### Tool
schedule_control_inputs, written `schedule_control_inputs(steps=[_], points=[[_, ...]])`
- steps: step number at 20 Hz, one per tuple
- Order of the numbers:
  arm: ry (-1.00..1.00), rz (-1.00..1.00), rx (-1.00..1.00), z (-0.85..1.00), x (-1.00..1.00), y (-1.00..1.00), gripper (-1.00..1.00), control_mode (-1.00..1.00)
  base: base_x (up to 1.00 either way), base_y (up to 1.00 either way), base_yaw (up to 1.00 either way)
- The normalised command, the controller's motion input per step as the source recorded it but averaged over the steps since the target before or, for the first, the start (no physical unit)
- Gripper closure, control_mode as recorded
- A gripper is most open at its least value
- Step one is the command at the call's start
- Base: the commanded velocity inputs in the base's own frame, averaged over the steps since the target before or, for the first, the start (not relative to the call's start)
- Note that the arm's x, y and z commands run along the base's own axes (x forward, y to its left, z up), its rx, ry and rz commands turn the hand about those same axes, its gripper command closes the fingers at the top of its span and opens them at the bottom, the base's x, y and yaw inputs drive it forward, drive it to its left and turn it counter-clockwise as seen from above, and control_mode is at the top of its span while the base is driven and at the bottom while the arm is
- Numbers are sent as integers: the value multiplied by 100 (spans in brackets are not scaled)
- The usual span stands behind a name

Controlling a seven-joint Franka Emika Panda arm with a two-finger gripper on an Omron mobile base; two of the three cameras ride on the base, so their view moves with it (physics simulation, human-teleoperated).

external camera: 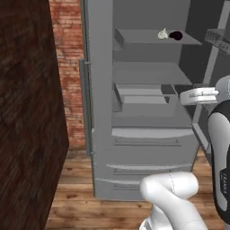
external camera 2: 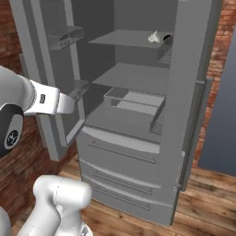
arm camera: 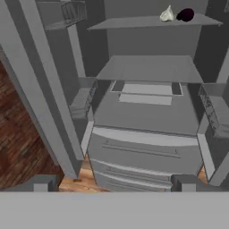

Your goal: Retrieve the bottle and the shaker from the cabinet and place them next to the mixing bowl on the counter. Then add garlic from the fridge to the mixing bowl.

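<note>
Gripper [arm camera: 112,187] fingertips spread wide and empty at the bottom of the hand view, facing the open fridge [arm camera: 147,147]; garlic [arm camera: 167,14] sits on its top shelf beside a dark round item [arm camera: 185,15]. Left base view: garlic [external camera: 163,33] top shelf, right side. Right base view: same shelf, garlic [external camera 2: 154,37] near the right wall.

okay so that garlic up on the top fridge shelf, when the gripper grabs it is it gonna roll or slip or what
The garlic looks small, bulbous and pointed, so it probably rocks or rolls if nudged. It sits beside a dark round thing, so a push may knock that. Its rounded sides could slip between the fingers.
</note>
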Motion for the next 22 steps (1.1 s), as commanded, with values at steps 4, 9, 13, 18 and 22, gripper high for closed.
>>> schedule_control_inputs(steps=[4, 9, 13, 18, 22], points=[[0, 0, 0, 0, 0, 0, -100, 100, 43, 1, -10], [0, 0, 0, 0, 0, 0, -100, 100, 14, -39, -24], [0, 0, 0, 0, 0, 0, -100, 100, 70, -1, -44], [0, 0, 0, 0, 0, 0, -100, 100, 79, 12, -44], [0, 0, 0, 0, 0, 0, -100, 100, 72, 26, -23]])
